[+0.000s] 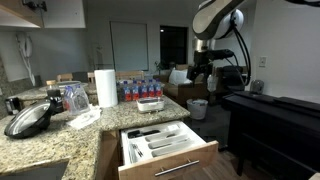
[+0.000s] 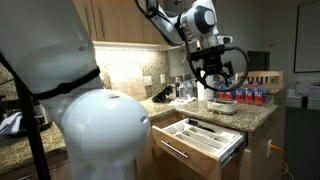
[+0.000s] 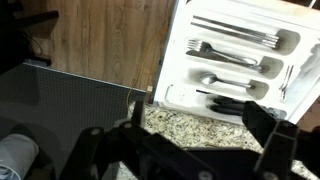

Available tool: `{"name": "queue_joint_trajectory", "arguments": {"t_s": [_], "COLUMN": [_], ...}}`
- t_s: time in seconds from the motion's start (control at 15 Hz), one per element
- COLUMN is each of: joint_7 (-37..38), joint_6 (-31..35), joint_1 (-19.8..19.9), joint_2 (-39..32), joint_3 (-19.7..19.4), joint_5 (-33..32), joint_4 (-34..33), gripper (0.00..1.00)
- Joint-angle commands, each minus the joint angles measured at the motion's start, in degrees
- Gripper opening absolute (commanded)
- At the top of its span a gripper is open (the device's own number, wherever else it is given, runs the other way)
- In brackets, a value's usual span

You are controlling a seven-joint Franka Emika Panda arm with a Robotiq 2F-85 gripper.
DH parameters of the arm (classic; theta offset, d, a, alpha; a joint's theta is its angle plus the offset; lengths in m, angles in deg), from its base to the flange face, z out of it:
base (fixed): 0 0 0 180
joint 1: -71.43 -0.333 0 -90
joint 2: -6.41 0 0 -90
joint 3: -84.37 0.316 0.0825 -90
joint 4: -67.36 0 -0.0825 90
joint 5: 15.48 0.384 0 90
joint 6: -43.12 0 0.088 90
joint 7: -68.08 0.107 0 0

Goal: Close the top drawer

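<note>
The top drawer [image 1: 168, 163] stands pulled out from under the granite counter, showing its light-brown front, silver bar handle and white cutlery tray [image 1: 158, 141]. It also shows in an exterior view [image 2: 186, 151], open toward the room. In the wrist view the tray [image 3: 240, 50] holds forks, spoons and dark utensils beside the counter edge [image 3: 195, 125]. My gripper [image 1: 203, 74] hangs above and beyond the drawer, apart from it; it also shows in an exterior view [image 2: 216, 72]. In the wrist view its fingers [image 3: 200, 135] are spread wide and empty.
On the counter stand a paper towel roll [image 1: 105, 87], several water bottles [image 1: 140, 90], a white tray [image 1: 150, 103] and a black pan [image 1: 30, 119]. A dark table [image 1: 280, 120] and a small bin [image 1: 197, 108] stand across the aisle. The robot's white base [image 2: 95, 125] fills the foreground.
</note>
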Motion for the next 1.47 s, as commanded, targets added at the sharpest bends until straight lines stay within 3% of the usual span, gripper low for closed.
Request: {"name": "queue_joint_trajectory", "arguments": {"t_s": [0.0,0.67,1.07,1.4], "joint_7": [0.16,1.15,0.19,-1.36], "joint_6": [0.17,-2.63,-1.0,-0.87], "joint_1": [-1.99,-4.54,-4.26,-4.66], "joint_2": [-6.91,-9.01,-9.48,-8.96], "joint_3": [1.6,4.45,3.93,3.4], "joint_5": [0.72,-0.15,0.35,5.84], "joint_4": [-5.21,-7.12,-6.97,-2.87], "gripper": [1.0,1.0,1.0,1.0]}}
